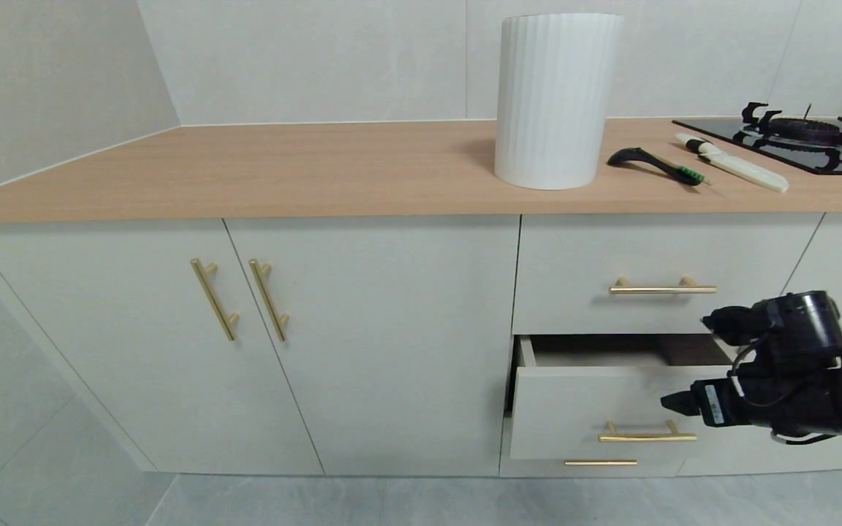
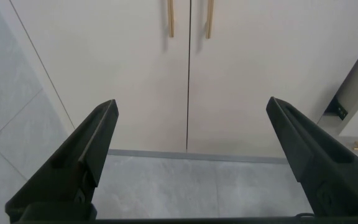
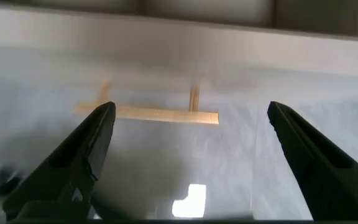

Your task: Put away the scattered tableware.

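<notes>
Tableware on wooden tabletop (image 1: 282, 168): black spoon (image 1: 655, 164) with a green handle end and a pale knife (image 1: 731, 162), lying near each other, apart, between a tall white ribbed container (image 1: 556, 102) and the gas hob (image 1: 801, 135). The container stands upright, just beside the spoon's bowl.

Below the tabletop on the right, the upper drawer (image 1: 662, 256) is closed. The middle drawer (image 1: 589, 394) is pulled partly out, with its dark interior visible. Its brass handle (image 3: 148, 113) sits on the front panel.

Right claw (image 3: 190, 109): fingers apart, holding nothing, close in front of the middle drawer's front. The handle lies across the gap between the fingers in the wrist view. Contact with the panel cannot be judged.

Left claw (image 2: 191, 102): fingers wide apart, empty, low and facing the double cabinet doors (image 2: 188, 74) above the grey tiled floor (image 2: 185, 186).
</notes>
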You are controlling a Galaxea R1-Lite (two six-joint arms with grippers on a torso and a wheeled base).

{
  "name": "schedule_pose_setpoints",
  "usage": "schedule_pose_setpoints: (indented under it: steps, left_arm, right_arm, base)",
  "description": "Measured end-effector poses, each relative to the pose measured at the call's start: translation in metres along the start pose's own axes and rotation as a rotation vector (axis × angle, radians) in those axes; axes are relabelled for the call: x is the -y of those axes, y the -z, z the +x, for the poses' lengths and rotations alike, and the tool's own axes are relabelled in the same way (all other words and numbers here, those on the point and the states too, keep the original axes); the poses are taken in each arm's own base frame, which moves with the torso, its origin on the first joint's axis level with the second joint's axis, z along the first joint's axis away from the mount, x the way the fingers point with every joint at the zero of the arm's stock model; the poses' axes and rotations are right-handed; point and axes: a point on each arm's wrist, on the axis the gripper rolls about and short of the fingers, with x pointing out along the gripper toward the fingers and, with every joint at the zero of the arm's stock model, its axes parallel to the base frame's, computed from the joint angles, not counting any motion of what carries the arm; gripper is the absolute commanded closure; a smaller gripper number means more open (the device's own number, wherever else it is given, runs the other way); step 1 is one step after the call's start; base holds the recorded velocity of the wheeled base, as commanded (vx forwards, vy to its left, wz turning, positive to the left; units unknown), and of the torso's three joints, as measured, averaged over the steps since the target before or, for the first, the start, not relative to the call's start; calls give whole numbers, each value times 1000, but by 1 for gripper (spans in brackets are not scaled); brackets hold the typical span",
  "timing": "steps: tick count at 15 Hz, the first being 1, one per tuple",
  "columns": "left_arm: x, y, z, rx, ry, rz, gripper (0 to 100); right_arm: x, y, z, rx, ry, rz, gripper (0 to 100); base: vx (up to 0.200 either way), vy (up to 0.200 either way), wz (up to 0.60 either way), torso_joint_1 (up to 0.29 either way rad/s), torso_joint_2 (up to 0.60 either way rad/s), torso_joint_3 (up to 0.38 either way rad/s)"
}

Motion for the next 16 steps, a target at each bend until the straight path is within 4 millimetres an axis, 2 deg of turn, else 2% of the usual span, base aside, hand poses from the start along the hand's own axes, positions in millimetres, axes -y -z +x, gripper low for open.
schedule_pose_setpoints:
  steps: [2, 3, 5, 9, 16]
  left_arm:
    - [0, 0, 0, 0, 0, 0, 0]
    - [0, 0, 0, 0, 0, 0, 0]
    - [0, 0, 0, 0, 0, 0, 0]
    - [0, 0, 0, 0, 0, 0, 0]
    - [0, 0, 0, 0, 0, 0, 0]
  right_arm:
    - [1, -18, -34, 78, -25, 34, 0]
    - [1, -24, -42, 113, -32, 47, 0]
    - [1, -32, -40, 153, -41, 64, 0]
    - [-4, -36, -5, 201, -46, 79, 0]
    - [-22, -26, 48, 230, 12, 95, 0]
  base:
    - [0, 0, 0, 0, 0, 0]
    - [0, 0, 0, 0, 0, 0]
    - [0, 0, 0, 0, 0, 0]
    - [0, 0, 0, 0, 0, 0]
    - [0, 0, 0, 0, 0, 0]
